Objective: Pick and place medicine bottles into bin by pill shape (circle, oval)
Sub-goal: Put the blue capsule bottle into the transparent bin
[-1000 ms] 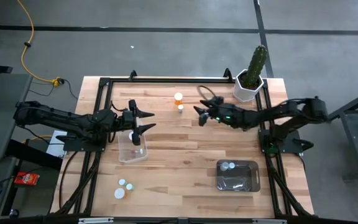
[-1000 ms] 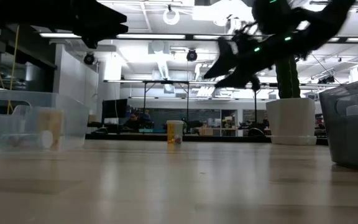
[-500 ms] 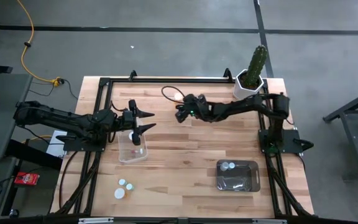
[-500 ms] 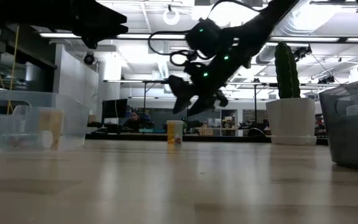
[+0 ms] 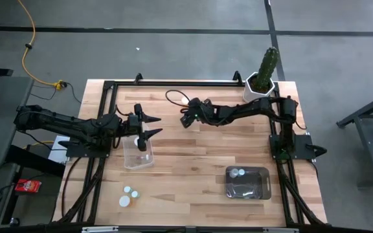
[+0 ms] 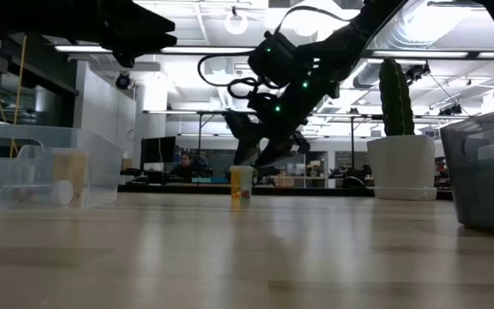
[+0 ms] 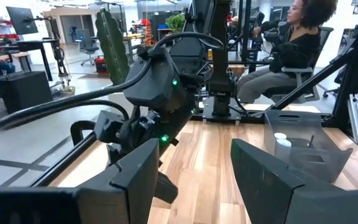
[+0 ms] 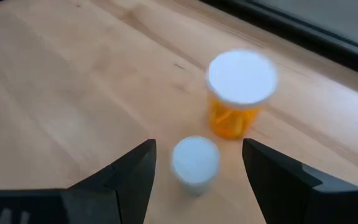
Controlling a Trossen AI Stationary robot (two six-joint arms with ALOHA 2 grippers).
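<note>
In the right wrist view an orange bottle with a white cap [image 8: 241, 93] stands upright on the wood. A smaller whitish bottle [image 8: 194, 163] stands next to it, nearer my fingers. My right gripper [image 8: 197, 183] is open just above them, a finger on either side of the whitish bottle and touching nothing. It is at the table's far middle [image 5: 186, 118]. The low view shows the orange bottle [image 6: 241, 183] under the gripper [image 6: 260, 156]. My left gripper [image 5: 150, 126] is open and empty above the clear bin [image 5: 138, 155].
A dark bin [image 5: 247, 183] with white-capped bottles stands at the near right. Three loose bottles [image 5: 129, 195] stand at the near left. A white pot with a cactus [image 5: 259, 89] is at the far right corner. A seated person [image 7: 291, 46] is beyond the table.
My right gripper has gone toward the table's left edge and come down over the two bottles at the far middle, staying open. The bottles have stayed where they were.
</note>
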